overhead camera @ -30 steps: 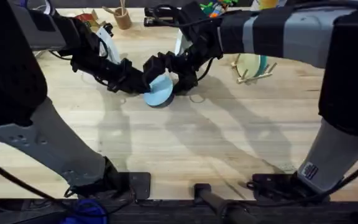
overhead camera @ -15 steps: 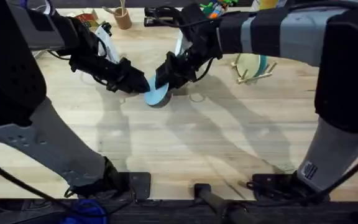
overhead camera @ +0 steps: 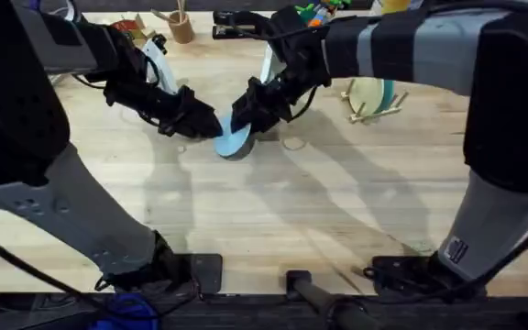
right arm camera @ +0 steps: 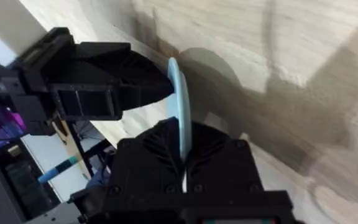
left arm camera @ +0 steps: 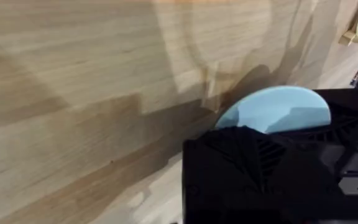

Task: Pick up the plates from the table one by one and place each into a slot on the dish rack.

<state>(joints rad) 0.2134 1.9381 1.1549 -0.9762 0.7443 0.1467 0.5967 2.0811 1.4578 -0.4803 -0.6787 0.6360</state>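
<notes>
Both arms are meeting over the middle of the far half of the large light wooden table [overhead camera: 273,211]. The small round light blue plastic plate [overhead camera: 233,137] is standing tilted on its edge there, its lower rim touching the planks. The right gripper [overhead camera: 242,117] is clamping the plate's upper rim; in the right wrist view the thin blue edge [right arm camera: 180,121] is running straight between the two black fingers [right arm camera: 151,155], which are pressing on it from both sides. The left gripper [overhead camera: 207,124] is sitting just beside the plate on the opposite side, its dark tip touching or nearly touching the plate's face; whether its jaws are parted or closed I cannot tell.

The small light wooden dish rack of thin upright pegs [overhead camera: 374,103] is standing well apart toward the right, already holding a cream plate and a teal plate [overhead camera: 388,92] upright. A wooden cup with sticks [overhead camera: 181,26] and some colourful clutter are lining the far edge. Dark arm shadows are falling across the grain.
</notes>
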